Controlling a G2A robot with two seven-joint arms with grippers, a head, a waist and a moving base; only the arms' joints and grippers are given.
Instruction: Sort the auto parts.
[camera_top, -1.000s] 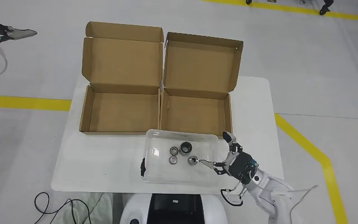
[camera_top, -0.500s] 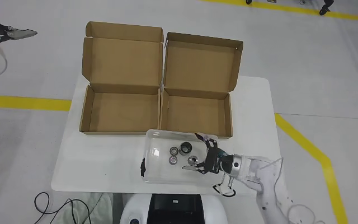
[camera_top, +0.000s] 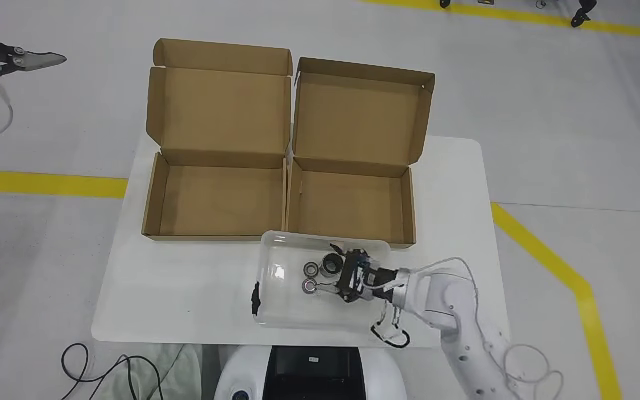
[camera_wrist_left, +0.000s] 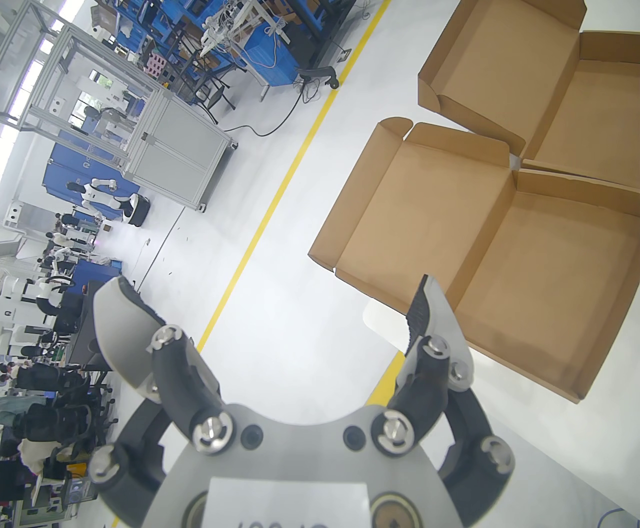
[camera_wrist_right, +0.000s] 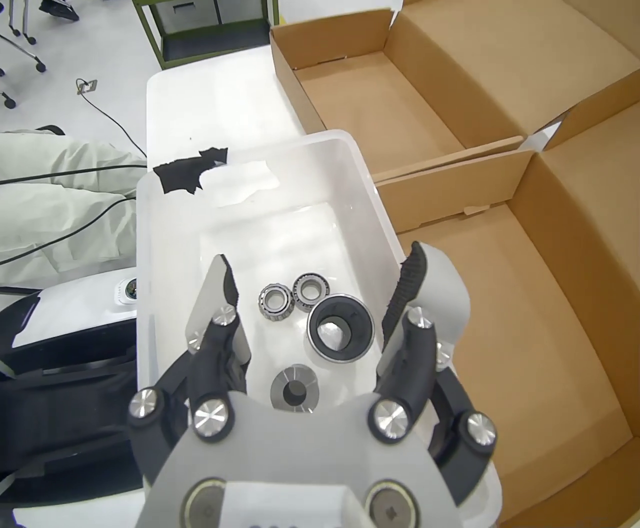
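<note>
Inside a clear plastic bin (camera_wrist_right: 240, 165) lie two small tapered bearings (camera_wrist_right: 275, 301) (camera_wrist_right: 311, 288), a large black ring bearing (camera_wrist_right: 340, 327) and a metal cone sleeve (camera_wrist_right: 294, 388). My right gripper (camera_wrist_right: 320, 270) hangs open just above them, its fingers on either side of the ring and the sleeve, touching nothing. From above, the right gripper (camera_top: 347, 276) is over the right half of the bin (camera_top: 275, 240), with the small bearings (camera_top: 311, 277) to its left. My left gripper (camera_wrist_left: 272, 300) is open and empty, held in the air off the table's left side.
Two open cardboard boxes (camera_top: 210, 200) (camera_top: 350, 205) stand side by side behind the bin, lids folded back. Black tape (camera_wrist_right: 190, 170) sticks to the bin's end wall. Bare white table (camera_top: 450, 200) lies right of the boxes.
The right arm has swung left from beside the bin's right end to over the bin, bringing its open gripper above the parts. The parts have not moved.
</note>
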